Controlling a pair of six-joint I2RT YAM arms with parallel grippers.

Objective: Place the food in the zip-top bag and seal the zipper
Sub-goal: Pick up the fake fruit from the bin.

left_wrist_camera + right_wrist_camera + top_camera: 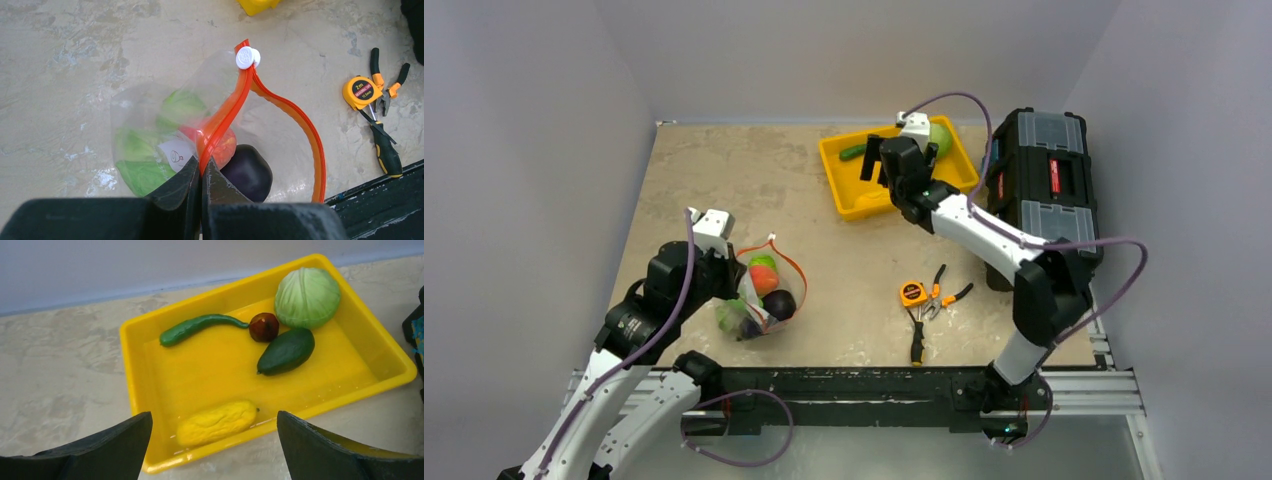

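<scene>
The clear zip-top bag [759,295] lies at the near left with its mouth open. It holds a purple eggplant [247,170], a red-orange piece [225,145] and green pieces [140,175]. My left gripper [201,167] is shut on the orange-red zipper [225,117] at one lip. The white slider [247,57] sits at the strip's far end. My right gripper [214,415] is open and empty above the near edge of the yellow tray [132,370]. The tray holds a yellow piece [216,422], cucumber [197,327], avocado [286,351], cabbage [307,296] and a dark red piece [263,326].
A black toolbox [1044,180] stands at the right, next to the tray. An orange tape measure [913,293], pliers [944,295] and a screwdriver [917,340] lie at the near middle. Walls close the back and both sides.
</scene>
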